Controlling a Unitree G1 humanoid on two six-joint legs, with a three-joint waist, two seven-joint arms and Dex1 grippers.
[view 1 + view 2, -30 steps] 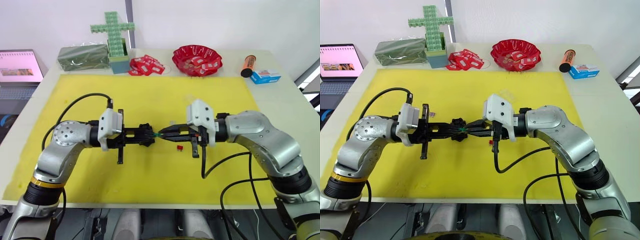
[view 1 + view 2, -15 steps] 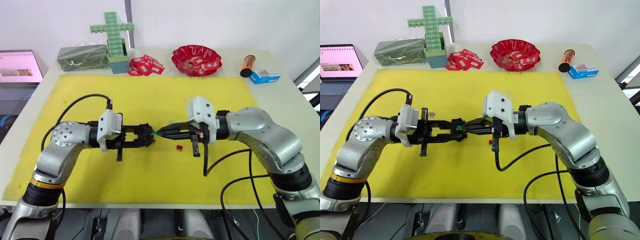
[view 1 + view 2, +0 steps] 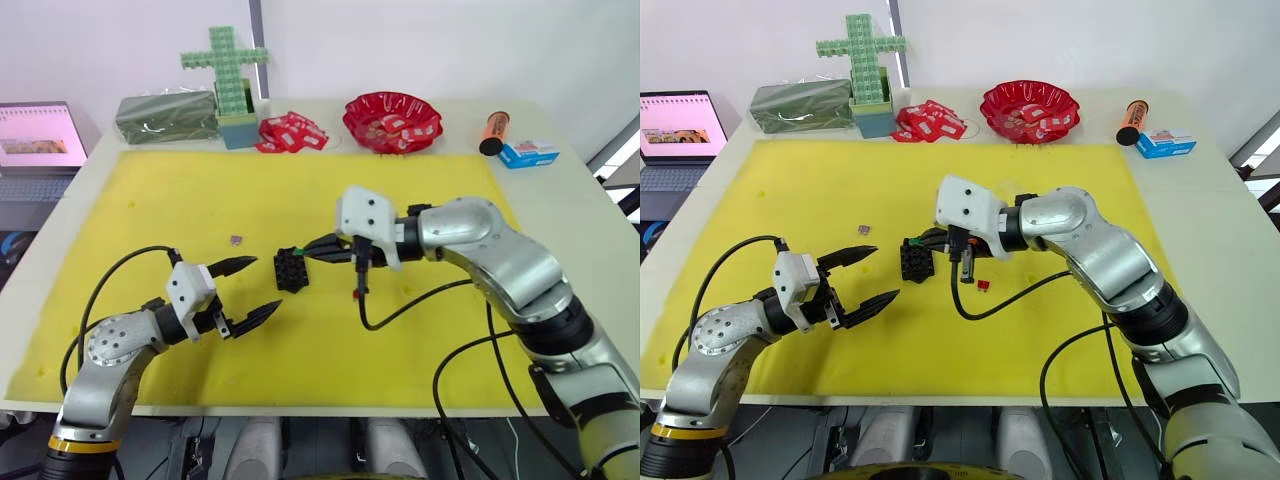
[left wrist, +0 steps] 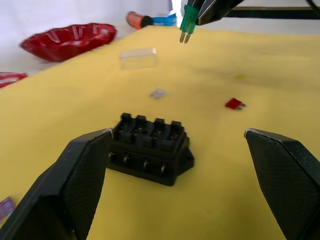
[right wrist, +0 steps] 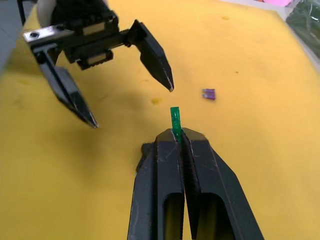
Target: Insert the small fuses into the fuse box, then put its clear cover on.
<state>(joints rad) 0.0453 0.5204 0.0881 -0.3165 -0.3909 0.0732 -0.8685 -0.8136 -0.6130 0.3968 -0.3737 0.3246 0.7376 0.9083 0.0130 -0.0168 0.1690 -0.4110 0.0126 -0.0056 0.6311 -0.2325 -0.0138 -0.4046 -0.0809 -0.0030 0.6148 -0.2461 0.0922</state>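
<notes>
Right hand [image 5: 179, 136] is pinching the green fuse [image 5: 174, 120] just above the fuse box [image 3: 291, 269] mid-bench; left hand [image 3: 247, 289] is gaping empty. Blades should be lining up squarely over an empty slot before pressing straight down.

Left tool [image 3: 243, 290] fingers spread wide, right tool [image 5: 176, 134] pinched closed, arm reaching inward

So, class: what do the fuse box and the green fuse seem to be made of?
Fuse box: probably moulded plastic, black and matte with dull highlights and crisp slot edges. Green fuse: looks like translucent glossy plastic, with two thin prongs, likely metal, held in the right gripper.
</notes>
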